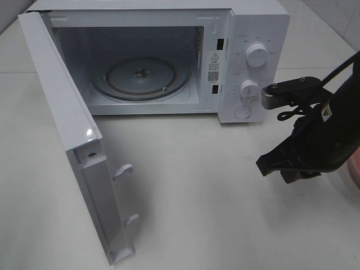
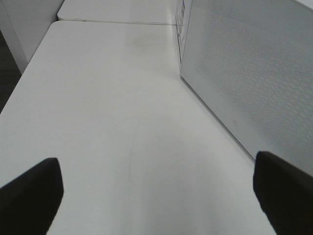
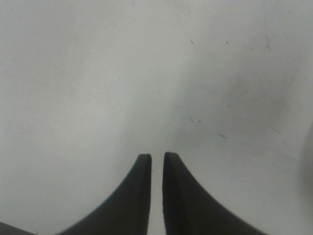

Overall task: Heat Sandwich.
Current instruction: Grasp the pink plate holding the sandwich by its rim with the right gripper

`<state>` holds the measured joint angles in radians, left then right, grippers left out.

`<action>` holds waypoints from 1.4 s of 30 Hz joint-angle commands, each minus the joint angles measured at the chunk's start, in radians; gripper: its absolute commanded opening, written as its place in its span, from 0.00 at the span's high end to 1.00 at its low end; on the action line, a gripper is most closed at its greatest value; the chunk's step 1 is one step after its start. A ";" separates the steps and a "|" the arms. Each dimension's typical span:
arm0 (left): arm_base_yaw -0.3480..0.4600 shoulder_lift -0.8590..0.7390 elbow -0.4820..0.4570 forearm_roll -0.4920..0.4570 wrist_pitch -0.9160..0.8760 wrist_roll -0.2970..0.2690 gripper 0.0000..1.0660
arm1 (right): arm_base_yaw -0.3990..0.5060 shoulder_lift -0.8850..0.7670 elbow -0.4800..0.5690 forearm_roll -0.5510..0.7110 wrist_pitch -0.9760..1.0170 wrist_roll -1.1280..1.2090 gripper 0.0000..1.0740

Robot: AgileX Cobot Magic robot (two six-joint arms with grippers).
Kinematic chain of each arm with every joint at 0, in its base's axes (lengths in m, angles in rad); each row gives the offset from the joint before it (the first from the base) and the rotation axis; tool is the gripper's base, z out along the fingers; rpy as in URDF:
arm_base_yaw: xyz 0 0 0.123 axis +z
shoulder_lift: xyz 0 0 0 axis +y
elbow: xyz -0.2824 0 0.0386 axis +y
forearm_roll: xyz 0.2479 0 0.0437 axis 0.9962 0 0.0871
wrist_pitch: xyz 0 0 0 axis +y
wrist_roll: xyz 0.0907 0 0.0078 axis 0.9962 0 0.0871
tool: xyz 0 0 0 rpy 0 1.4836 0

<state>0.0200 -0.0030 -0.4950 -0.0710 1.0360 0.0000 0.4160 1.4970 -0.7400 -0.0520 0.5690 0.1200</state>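
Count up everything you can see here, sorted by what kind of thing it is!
Microwave, door open: 1
Glass turntable inside: 1
Knobs: 2
Round button: 1
Robot pincers: 2
Pinkish thing, mostly cut off: 1
Total: 8

Microwave on table, turntable inside, door left

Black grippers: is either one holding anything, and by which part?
Nothing is held. The black right gripper has jaws barely parted with nothing between them; the black left gripper stands wide open over the white table.
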 commanded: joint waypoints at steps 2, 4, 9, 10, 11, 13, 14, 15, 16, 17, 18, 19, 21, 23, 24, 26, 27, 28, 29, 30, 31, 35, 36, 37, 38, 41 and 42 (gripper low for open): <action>0.002 -0.028 0.002 0.000 -0.009 0.000 0.03 | -0.008 -0.007 -0.032 -0.040 0.102 -0.017 0.87; 0.002 -0.028 0.002 0.000 -0.009 0.000 0.03 | -0.009 -0.007 -0.057 -0.052 0.176 -0.017 0.86; 0.002 -0.028 0.002 0.000 -0.009 0.000 0.03 | -0.061 -0.007 -0.105 -0.053 0.274 -0.036 0.81; 0.002 -0.028 0.002 0.000 -0.009 0.000 0.03 | -0.061 -0.007 -0.105 -0.053 0.274 -0.036 0.81; 0.002 -0.028 0.002 0.000 -0.009 0.000 0.03 | -0.089 -0.007 -0.120 -0.054 0.295 -0.041 0.77; 0.002 -0.028 0.002 0.000 -0.009 0.000 0.03 | -0.113 -0.007 -0.132 -0.054 0.305 -0.053 0.69; 0.002 -0.028 0.002 0.000 -0.009 0.000 0.03 | -0.125 -0.007 -0.136 -0.054 0.305 -0.063 0.64; 0.002 -0.028 0.002 0.000 -0.009 0.000 0.03 | -0.125 -0.007 -0.136 -0.054 0.305 -0.063 0.64; 0.002 -0.028 0.002 0.000 -0.009 0.000 0.03 | -0.148 -0.011 -0.139 -0.054 0.303 -0.086 0.52; 0.002 -0.028 0.002 0.000 -0.009 0.000 0.03 | -0.163 -0.012 -0.139 -0.054 0.301 -0.102 0.47; 0.002 -0.028 0.002 0.000 -0.009 0.000 0.03 | -0.176 -0.013 -0.139 -0.054 0.301 -0.120 0.40; 0.002 -0.028 0.002 0.000 -0.009 0.000 0.03 | -0.201 -0.013 -0.139 -0.057 0.298 -0.131 0.28; 0.002 -0.028 0.002 0.000 -0.009 0.000 0.03 | -0.215 -0.013 -0.139 -0.062 0.294 -0.133 0.22; 0.002 -0.028 0.002 0.000 -0.009 0.000 0.03 | -0.251 -0.013 -0.139 -0.097 0.284 -0.133 0.14; 0.002 -0.028 0.002 0.000 -0.009 0.000 0.03 | -0.251 -0.013 -0.139 -0.097 0.284 -0.133 0.14; 0.002 -0.028 0.002 0.000 -0.009 0.000 0.03 | -0.273 -0.012 -0.139 -0.116 0.280 -0.133 0.10; 0.002 -0.028 0.002 0.000 -0.009 0.000 0.03 | -0.286 -0.012 -0.139 -0.120 0.279 -0.131 0.11; 0.002 -0.028 0.002 0.000 -0.009 0.000 0.03 | -0.311 -0.011 -0.139 -0.125 0.270 -0.120 0.12; 0.002 -0.028 0.002 0.000 -0.009 0.000 0.03 | -0.311 -0.011 -0.139 -0.125 0.270 -0.120 0.12; 0.002 -0.028 0.002 0.000 -0.009 0.000 0.03 | -0.320 -0.011 -0.139 -0.125 0.263 -0.120 0.12; 0.002 -0.028 0.002 0.000 -0.009 0.000 0.03 | -0.331 -0.010 -0.139 -0.125 0.257 -0.120 0.12; 0.002 -0.028 0.002 0.000 -0.009 0.000 0.03 | -0.372 -0.003 -0.139 -0.125 0.233 -0.120 0.14; 0.002 -0.028 0.002 0.000 -0.009 0.000 0.03 | -0.390 0.004 -0.139 -0.125 0.227 -0.120 0.14; 0.002 -0.028 0.002 0.000 -0.009 0.000 0.03 | -0.390 0.004 -0.139 -0.125 0.227 -0.120 0.14; 0.002 -0.028 0.002 0.000 -0.009 0.000 0.03 | -0.397 0.008 -0.139 -0.126 0.227 -0.120 0.14; 0.002 -0.028 0.002 0.000 -0.009 0.000 0.03 | -0.428 0.042 -0.139 -0.127 0.211 -0.120 0.15; 0.002 -0.028 0.002 0.000 -0.009 0.000 0.03 | -0.428 0.042 -0.139 -0.127 0.211 -0.120 0.15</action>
<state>0.0200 -0.0030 -0.4950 -0.0710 1.0360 0.0000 0.0040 1.5230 -0.8730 -0.1680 0.7910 0.0000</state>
